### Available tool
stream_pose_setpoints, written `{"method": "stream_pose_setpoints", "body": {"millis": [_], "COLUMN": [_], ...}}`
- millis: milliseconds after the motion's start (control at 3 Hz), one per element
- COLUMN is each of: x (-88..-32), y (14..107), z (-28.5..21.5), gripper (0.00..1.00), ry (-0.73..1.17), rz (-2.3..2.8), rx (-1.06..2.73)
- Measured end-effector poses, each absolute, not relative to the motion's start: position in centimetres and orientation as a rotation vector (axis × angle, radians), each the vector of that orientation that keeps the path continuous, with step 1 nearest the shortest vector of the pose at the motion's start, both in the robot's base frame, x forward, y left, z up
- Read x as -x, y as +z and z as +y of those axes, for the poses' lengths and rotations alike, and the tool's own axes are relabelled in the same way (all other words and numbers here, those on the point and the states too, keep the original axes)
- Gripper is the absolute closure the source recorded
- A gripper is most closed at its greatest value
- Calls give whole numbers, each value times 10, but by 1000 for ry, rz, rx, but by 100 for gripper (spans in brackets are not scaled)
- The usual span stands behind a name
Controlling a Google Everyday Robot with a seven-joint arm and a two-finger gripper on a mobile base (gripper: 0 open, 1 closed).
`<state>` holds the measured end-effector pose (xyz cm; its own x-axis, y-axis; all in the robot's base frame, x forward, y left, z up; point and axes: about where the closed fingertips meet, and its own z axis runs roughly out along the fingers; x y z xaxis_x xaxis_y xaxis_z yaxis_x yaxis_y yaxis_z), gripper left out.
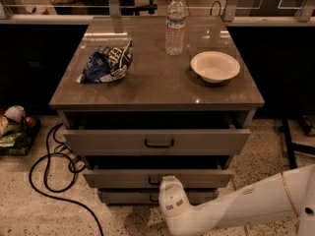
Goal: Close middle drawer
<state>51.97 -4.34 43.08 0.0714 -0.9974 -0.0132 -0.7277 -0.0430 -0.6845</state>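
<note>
Pincer [166, 182] at the middle drawer [113, 179] front — grip untellable; top drawer [206, 141] juts above — cable [31, 173] left.

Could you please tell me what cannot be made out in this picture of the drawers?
Camera view, gripper: at the front of the middle drawer; its white casing hides whether it touches the drawer.
Middle drawer's inside: dark, overhung by the top drawer.
The bottom drawer: partly covered by the arm.
</note>
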Motion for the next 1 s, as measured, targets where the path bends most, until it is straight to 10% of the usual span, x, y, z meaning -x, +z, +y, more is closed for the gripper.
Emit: {"method": "stream_pose_setpoints", "body": {"millis": [333,1000], "x": [-520,-520], "y": [430,439], "z": [-43,-39], "gripper": [93,100], "ry": [-662,-671], "rz": [1710,1700], "rx": [1826,1858]}}
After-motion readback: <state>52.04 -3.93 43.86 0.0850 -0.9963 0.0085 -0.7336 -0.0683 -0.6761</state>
